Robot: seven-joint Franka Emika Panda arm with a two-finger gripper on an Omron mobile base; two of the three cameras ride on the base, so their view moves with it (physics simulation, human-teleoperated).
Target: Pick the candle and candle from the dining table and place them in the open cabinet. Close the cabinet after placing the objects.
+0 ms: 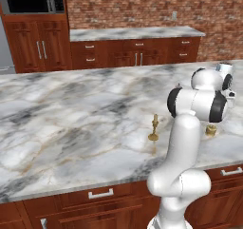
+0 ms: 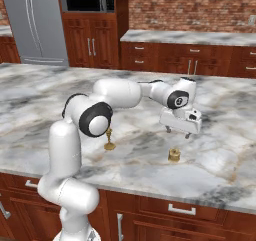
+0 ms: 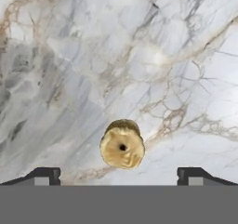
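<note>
The short tan candle (image 3: 122, 145) stands on the dining table's marble top (image 1: 71, 114), directly below my gripper (image 3: 119, 174) and centred between its fingertips (image 3: 46, 174). From the right base view, the gripper (image 2: 178, 133) hangs open a little above this candle (image 2: 174, 155), with nothing in it. In the left base view the candle (image 1: 210, 130) peeks out beside my arm. The slim brass-gold candle (image 1: 153, 128) stands upright to the left, partly behind my elbow (image 2: 109, 140). The open cabinet is out of view.
Across the aisle runs a back counter (image 1: 137, 33) with wooden drawers against a brick wall. A tall wooden unit (image 1: 40, 47) with shut doors stands under a dark oven niche. A grey fridge (image 2: 35, 20) stands at the far left.
</note>
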